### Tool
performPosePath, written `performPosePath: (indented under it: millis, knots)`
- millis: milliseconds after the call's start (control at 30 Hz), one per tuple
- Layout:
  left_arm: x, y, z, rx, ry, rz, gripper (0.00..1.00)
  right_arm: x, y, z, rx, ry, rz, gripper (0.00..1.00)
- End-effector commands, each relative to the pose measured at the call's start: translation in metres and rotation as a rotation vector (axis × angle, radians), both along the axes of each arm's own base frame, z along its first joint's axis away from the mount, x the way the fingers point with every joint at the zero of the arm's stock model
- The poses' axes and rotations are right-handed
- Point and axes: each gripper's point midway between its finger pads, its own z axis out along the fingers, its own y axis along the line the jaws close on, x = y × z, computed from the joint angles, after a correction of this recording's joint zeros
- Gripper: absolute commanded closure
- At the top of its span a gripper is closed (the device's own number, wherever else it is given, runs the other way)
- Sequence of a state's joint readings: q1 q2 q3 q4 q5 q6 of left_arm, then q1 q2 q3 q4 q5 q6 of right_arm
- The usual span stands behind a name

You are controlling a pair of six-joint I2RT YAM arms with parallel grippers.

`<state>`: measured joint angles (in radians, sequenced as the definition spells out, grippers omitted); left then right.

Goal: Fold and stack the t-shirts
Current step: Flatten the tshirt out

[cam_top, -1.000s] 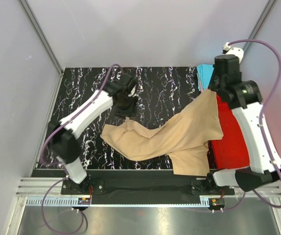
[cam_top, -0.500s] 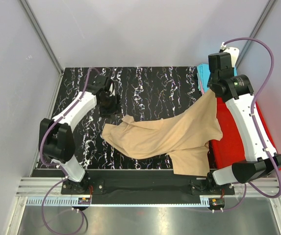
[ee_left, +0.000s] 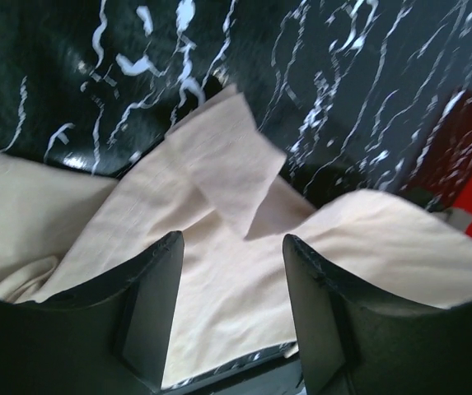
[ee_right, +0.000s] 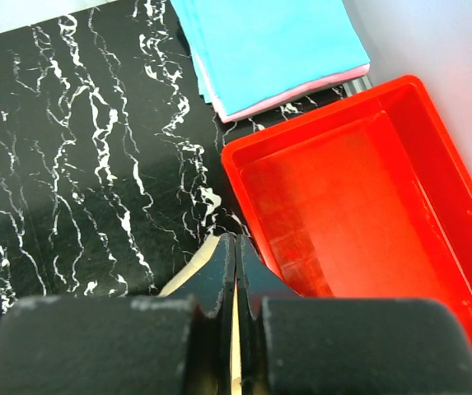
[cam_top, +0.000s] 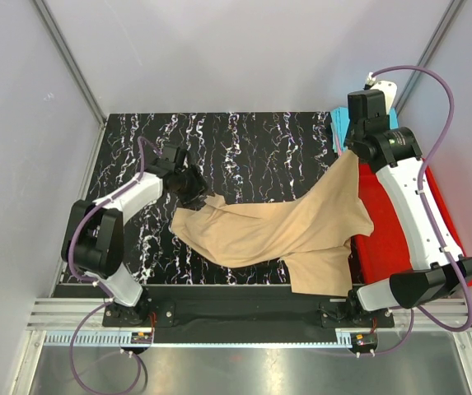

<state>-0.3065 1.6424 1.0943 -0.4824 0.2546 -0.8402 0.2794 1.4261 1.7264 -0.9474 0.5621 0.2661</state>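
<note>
We have swung our left hand (cam_top: pixel 193 191) left and down to just above the tan t-shirt's (cam_top: pixel 285 230) left corner, while our right hand (ee_right: pixel 236 247) drew slightly rearward.

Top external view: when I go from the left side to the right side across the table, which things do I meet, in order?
left gripper → tan t-shirt → red bin

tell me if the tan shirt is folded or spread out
Spread out, unfolded: the tan shirt lies rumpled across the table, one end pinched up by the shut right gripper.
</note>
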Motion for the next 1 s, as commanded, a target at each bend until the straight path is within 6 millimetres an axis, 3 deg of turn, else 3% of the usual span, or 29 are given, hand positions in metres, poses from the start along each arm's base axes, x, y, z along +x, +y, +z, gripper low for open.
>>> performPosePath:
  millis: [0,167,300,500,733,967]
  knots:
    - [0.026,-0.008,0.005,-0.088,-0.067,0.112,0.44,0.003,0.000,0.024,0.034,-0.097,0.005,1.00]
    - [0.036,-0.009,-0.010,-0.084,-0.049,0.128,0.47,0.002,0.001,0.025,0.033,-0.101,0.010,1.00]
    - [0.044,-0.002,-0.010,-0.023,-0.077,0.103,0.51,0.000,0.002,0.022,0.035,-0.097,0.019,1.00]
    - [0.033,0.014,-0.016,-0.001,-0.062,0.178,0.48,-0.003,0.000,0.025,0.036,-0.107,0.017,1.00]
    - [0.044,0.002,-0.029,-0.069,-0.040,0.182,0.49,-0.003,0.003,0.025,0.051,-0.111,0.032,1.00]
    - [0.045,0.008,-0.031,-0.031,-0.036,0.203,0.50,-0.003,0.005,0.025,0.059,-0.117,0.039,1.00]
